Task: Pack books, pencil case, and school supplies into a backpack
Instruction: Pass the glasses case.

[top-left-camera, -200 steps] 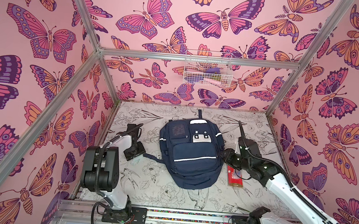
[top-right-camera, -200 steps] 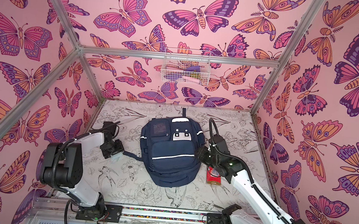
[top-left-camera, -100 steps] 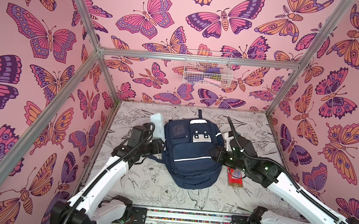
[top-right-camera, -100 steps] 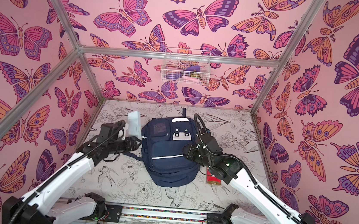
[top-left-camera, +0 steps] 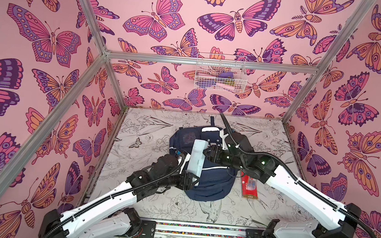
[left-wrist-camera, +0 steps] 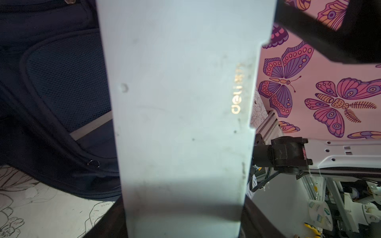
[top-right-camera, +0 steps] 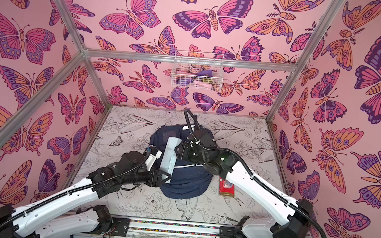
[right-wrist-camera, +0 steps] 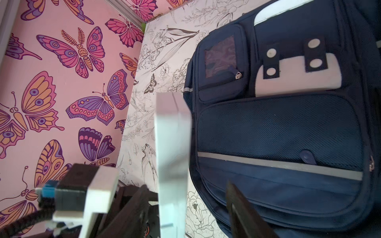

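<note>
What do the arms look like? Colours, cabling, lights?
Left arm and right arm: white link shells, black joints, black corrugated cable conduit. Left gripper and right gripper are black. Green lights on the right arm. White bracket with blue plug at the left wrist.

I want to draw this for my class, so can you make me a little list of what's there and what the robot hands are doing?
backpack: navy, lying flat on the table, front up
white pencil case: lifted, by the backpack, not inside it
left gripper: shut on the near end of the case
right gripper: open, close to the case's other end
red packet: on the table beside the backpack
wire basket: on the back wall
</note>
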